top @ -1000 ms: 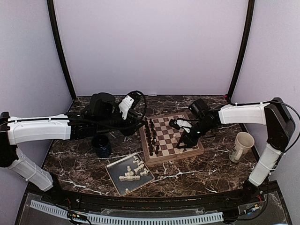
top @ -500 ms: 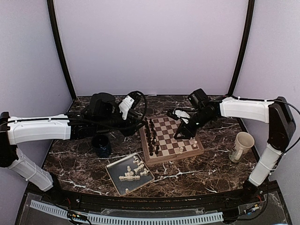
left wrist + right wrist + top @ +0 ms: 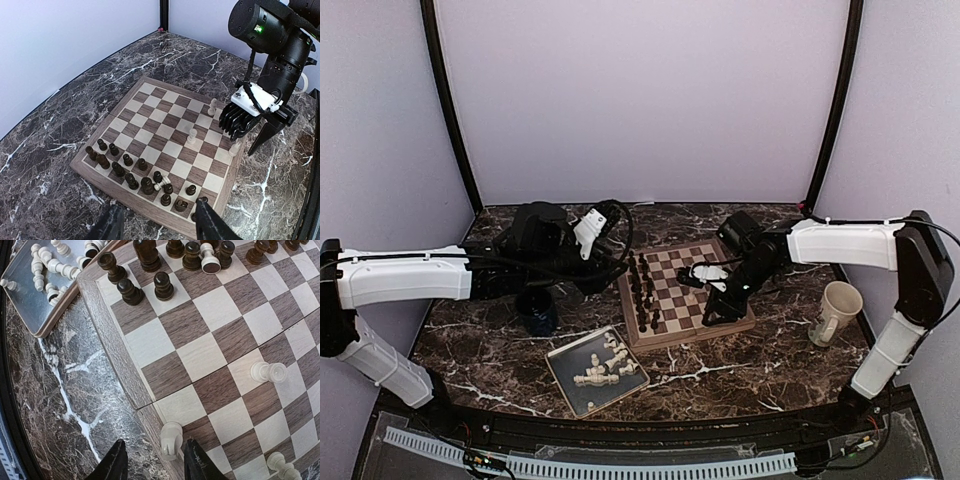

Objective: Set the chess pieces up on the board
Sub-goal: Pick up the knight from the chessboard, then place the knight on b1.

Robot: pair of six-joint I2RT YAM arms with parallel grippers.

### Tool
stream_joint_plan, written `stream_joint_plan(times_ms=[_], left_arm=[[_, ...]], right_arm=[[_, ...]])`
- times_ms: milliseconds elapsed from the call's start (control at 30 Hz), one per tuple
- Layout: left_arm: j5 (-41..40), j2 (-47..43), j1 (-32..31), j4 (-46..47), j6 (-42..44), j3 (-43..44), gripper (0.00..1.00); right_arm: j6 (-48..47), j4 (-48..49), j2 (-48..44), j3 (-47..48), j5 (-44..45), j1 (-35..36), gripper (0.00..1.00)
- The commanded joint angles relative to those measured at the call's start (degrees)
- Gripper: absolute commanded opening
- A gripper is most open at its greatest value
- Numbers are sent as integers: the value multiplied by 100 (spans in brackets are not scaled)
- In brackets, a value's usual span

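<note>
The board (image 3: 672,300) lies mid-table, with dark pieces lined along its left side. Cream-white chess pieces (image 3: 603,366) lie in the grey tray. Three white ones stand on the board's right part, one of them the piece (image 3: 191,136) near its middle. Another white piece (image 3: 163,184) lies fallen among the dark ones. My right gripper (image 3: 155,440) is open, low over the board's near right edge. A white piece (image 3: 171,440) stands between its fingers, close to the right one, with gaps on both sides. My left gripper (image 3: 157,202) hangs open and empty over the board's left border.
The grey tray (image 3: 560,375) sits in front of the board's left corner. A dark blue mug (image 3: 535,310) stands left of the board under the left arm. A cream cup (image 3: 835,312) stands at the right. Dark pieces (image 3: 131,291) crowd the board's left ranks.
My right gripper swung toward the back of the board, then came down at its near right edge around a white piece, its jaws narrowing. The left arm has stayed put.
</note>
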Motion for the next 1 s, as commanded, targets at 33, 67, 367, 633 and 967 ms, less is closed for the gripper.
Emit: stream_joint_plan(times_ms=[33,67,367,633,967], left_arm=[[-10,-99,-13,26,34,-85,51],[-7,-85,-13,37,34,-80,51],[72,32,-13,80,9,-45,51],[102,83,-13,125,-9,-59,51],[215,175,-13,190,-45,-58,51]], right_arm=[[-28,83,157,-40,225,72,32],[-24,100,173,-31,227,72,29],[11,174,159,19,354,74,4],[184,163,-232,29,781,-375,2],[527,363,-329,-113,894,-843,2]])
